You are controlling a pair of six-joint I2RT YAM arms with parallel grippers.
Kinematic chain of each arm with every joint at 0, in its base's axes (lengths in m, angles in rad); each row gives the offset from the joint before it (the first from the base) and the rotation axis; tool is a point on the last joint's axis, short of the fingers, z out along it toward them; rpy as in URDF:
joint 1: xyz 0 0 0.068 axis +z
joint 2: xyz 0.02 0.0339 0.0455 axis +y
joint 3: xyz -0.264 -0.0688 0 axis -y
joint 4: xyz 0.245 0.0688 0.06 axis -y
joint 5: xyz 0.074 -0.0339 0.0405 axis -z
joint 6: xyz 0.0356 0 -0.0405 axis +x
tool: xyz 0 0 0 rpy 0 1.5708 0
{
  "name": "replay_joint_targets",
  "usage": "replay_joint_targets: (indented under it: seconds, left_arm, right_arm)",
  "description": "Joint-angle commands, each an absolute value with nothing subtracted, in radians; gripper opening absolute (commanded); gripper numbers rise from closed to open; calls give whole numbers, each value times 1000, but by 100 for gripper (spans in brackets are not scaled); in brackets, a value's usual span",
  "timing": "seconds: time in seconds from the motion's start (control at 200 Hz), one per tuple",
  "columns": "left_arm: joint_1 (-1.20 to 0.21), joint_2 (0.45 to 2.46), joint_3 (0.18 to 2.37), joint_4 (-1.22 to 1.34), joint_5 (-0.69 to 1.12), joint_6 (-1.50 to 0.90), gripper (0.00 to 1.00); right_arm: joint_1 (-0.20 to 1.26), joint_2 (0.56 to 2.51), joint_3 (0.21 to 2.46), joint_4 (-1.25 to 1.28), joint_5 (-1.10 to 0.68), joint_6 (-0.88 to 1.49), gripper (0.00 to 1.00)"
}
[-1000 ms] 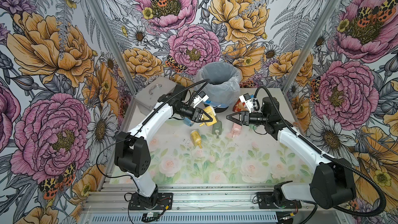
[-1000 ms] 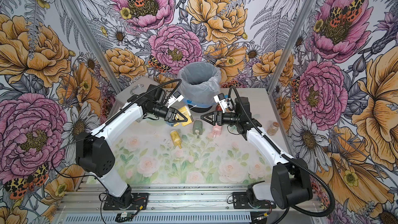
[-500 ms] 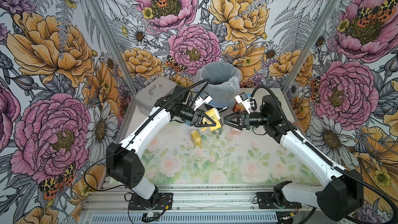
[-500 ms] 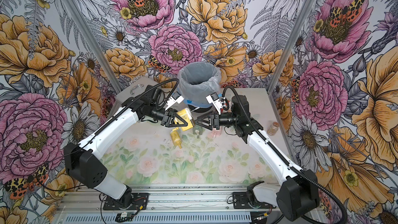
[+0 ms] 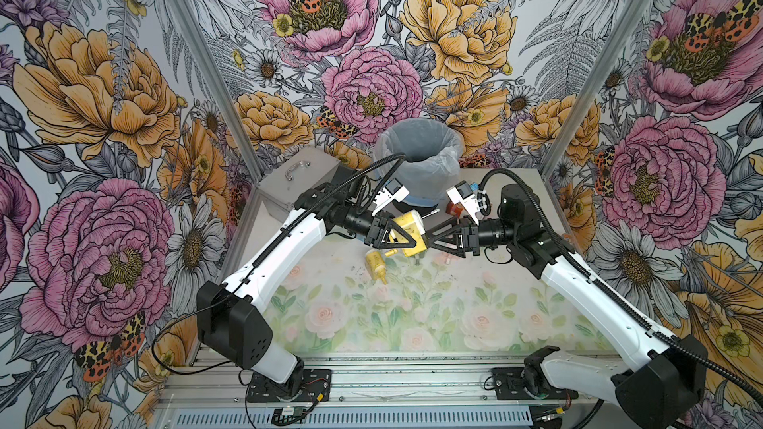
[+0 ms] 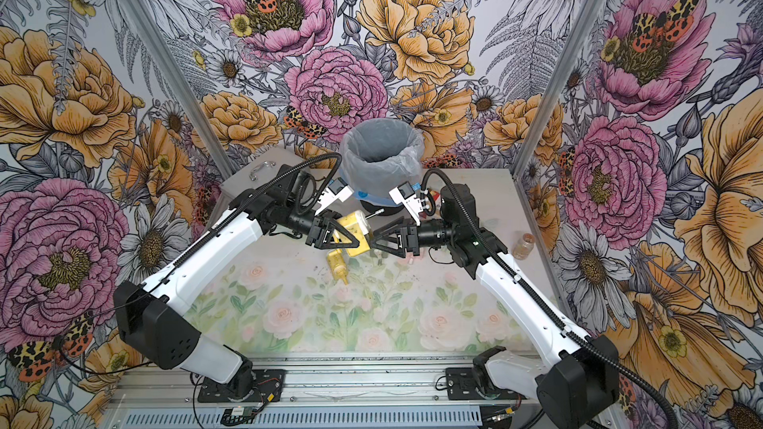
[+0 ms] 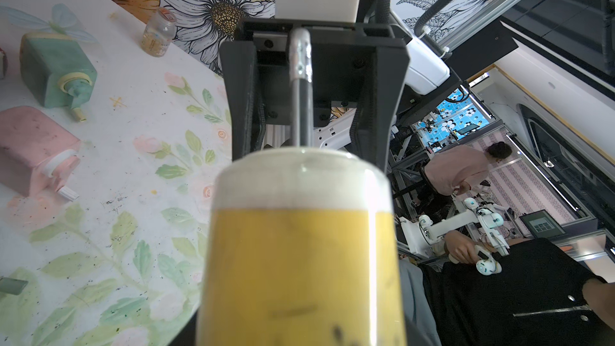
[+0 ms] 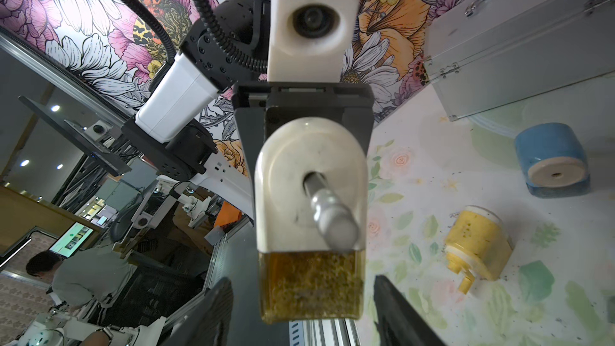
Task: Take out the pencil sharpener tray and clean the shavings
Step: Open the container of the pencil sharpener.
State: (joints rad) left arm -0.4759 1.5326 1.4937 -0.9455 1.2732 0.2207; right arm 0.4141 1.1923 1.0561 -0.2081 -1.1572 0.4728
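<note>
My left gripper (image 5: 417,235) is shut on a yellow pencil sharpener (image 5: 408,226) and holds it in the air above the table's far middle. Its white crank face (image 8: 311,188) points at the right wrist camera. Under that face sits the amber see-through tray (image 8: 311,286), packed with brownish shavings (image 8: 309,277). My right gripper (image 8: 301,282) is open, with one finger on each side of the tray and a gap at both. Both top views show the two grippers tip to tip (image 6: 370,240). In the left wrist view the sharpener (image 7: 303,261) hides my left fingers.
A second yellow sharpener (image 5: 375,268) lies below the held one. Blue (image 8: 552,158), green (image 7: 56,71) and pink (image 7: 33,151) sharpeners lie nearby. Dark flecks (image 7: 116,201) dot the mat. A lined bin (image 5: 419,158) stands at the back, a metal case (image 5: 297,175) back left, a jar (image 6: 523,246) right.
The left arm has carried the yellow sharpener up and toward the middle. The right gripper has moved left to meet it, and its jaws have narrowed around the tray end.
</note>
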Motion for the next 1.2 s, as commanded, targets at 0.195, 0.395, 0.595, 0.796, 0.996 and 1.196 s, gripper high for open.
replay_joint_targets:
  seconds: [0.195, 0.395, 0.595, 0.796, 0.996, 1.196]
  left_arm:
    - [-500, 1485, 1483, -927, 1333, 255, 0]
    - [-511, 1476, 1482, -928, 1347, 259, 0]
    - [-512, 1462, 1480, -927, 1354, 265, 0]
    - [-514, 1457, 1476, -928, 1354, 267, 0]
    - [-516, 1459, 1476, -927, 1349, 267, 0]
    - [-516, 1457, 1474, -927, 1347, 269, 1]
  right_arm:
    - [435, 1196, 1115, -218, -1169, 451, 68]
    - [443, 1220, 1132, -217, -1180, 451, 67]
    - [451, 1219, 1132, -219, -1188, 449, 64]
    - [460, 1231, 1138, -219, -1197, 453, 63]
    - [477, 1244, 1154, -219, -1204, 453, 61]
    - [477, 1244, 1155, -220, -1209, 451, 41]
